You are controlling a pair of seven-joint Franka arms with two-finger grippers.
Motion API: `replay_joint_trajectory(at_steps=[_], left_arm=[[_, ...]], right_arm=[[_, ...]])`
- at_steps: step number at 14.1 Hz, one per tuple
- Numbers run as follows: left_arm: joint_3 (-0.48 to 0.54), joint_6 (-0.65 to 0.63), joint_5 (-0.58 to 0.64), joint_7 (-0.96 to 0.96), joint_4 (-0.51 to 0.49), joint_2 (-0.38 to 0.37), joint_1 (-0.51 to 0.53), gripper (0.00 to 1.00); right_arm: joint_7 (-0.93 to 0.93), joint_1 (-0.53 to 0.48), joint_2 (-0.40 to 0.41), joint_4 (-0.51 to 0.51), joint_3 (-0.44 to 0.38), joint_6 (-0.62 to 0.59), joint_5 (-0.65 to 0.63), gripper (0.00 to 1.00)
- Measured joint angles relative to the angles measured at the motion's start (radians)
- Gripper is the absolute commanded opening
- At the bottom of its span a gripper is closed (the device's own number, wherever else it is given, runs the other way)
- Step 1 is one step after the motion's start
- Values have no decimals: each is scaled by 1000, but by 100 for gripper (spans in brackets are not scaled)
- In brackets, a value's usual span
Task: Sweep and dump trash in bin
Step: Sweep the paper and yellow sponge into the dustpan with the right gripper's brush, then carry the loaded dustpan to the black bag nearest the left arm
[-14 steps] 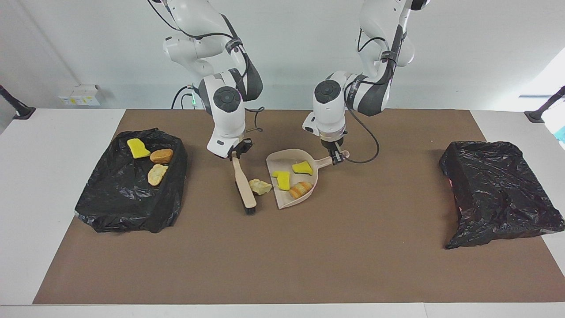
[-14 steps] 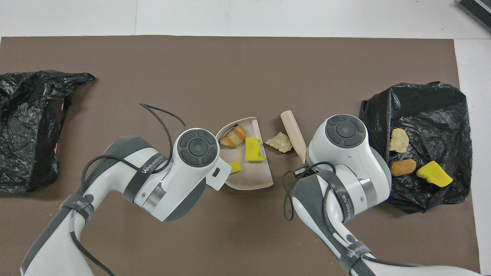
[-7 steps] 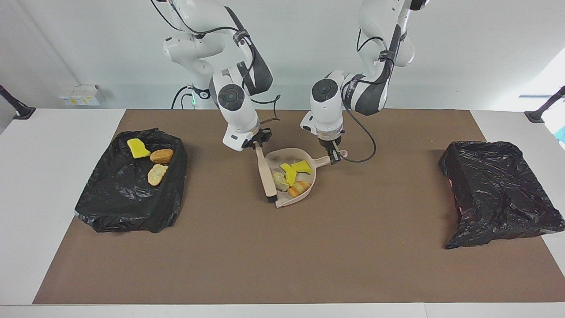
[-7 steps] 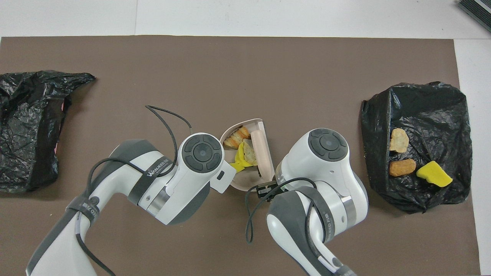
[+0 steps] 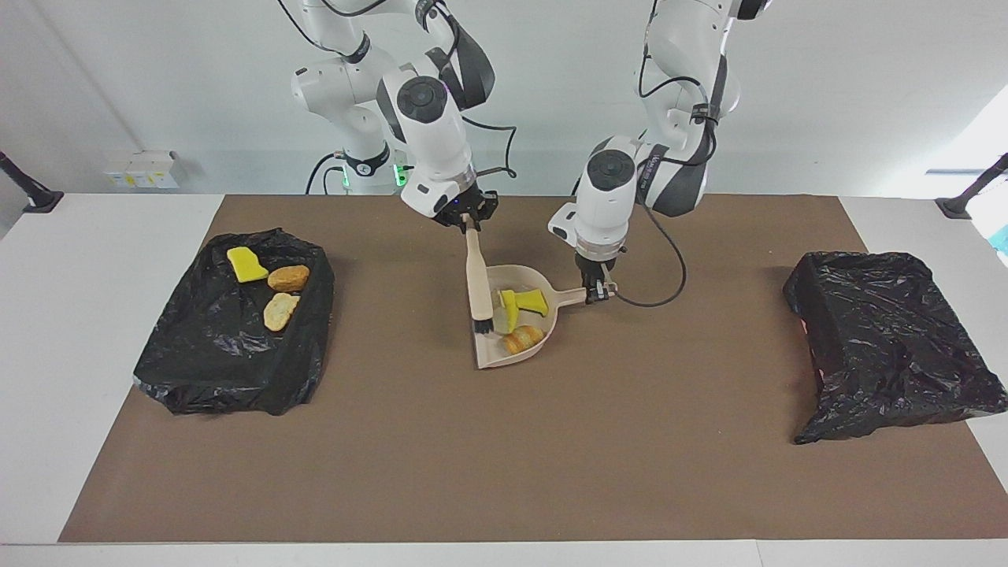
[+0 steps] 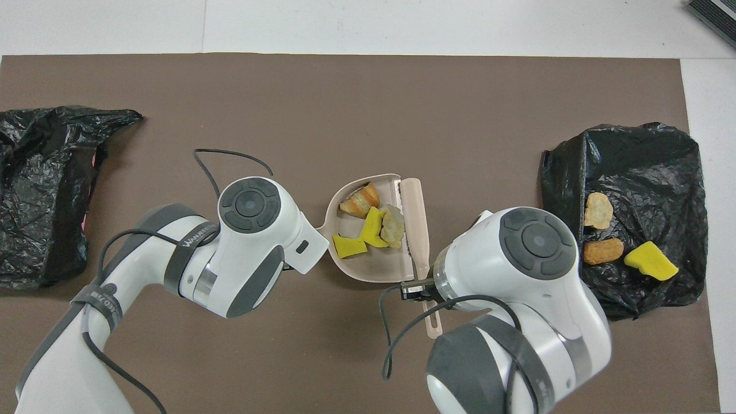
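Note:
The beige dustpan (image 5: 498,358) (image 6: 368,269) rests mid-table, with my left gripper (image 5: 600,290) shut on its handle. In it lie trash pieces: yellow sponge chunks (image 5: 533,301) (image 6: 372,227), a bread roll (image 5: 524,339) (image 6: 359,201) and a pale paper wad (image 6: 394,225). My right gripper (image 5: 471,223) is shut on the brush (image 5: 476,276) (image 6: 415,218), which hangs steeply with its black bristles (image 5: 483,324) at the dustpan's open edge. The black-lined bin (image 5: 228,354) (image 6: 644,155) at the right arm's end holds a sponge chunk (image 5: 246,264) and two rolls (image 5: 288,277).
A second black-bagged bin (image 5: 890,339) (image 6: 40,184) sits at the left arm's end of the brown mat (image 5: 504,457). A cable (image 5: 654,291) loops from the left wrist over the mat beside the dustpan handle.
The brush pushed the paper wad off the mat into the dustpan. Then the right arm rose, tipping the brush steeper. The trash bunched together in the pan.

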Motion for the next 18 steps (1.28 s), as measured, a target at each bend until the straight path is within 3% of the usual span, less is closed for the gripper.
replay_joint_trajectory(at_steps=[4, 7, 13, 18], left_arm=[[1, 54, -136, 188, -1, 10, 41, 0], [1, 63, -206, 294, -1, 17, 81, 0], [2, 54, -485, 597, 0, 22, 192, 0], [1, -175, -508, 644, 118, 22, 316, 0]], right_arm=[[82, 2, -167, 1, 5, -200, -2, 0], [103, 8, -255, -64, 12, -246, -2, 0], [104, 14, -271, -124, 14, -239, -1, 0], [276, 173, -264, -250, 44, -60, 7, 0]])
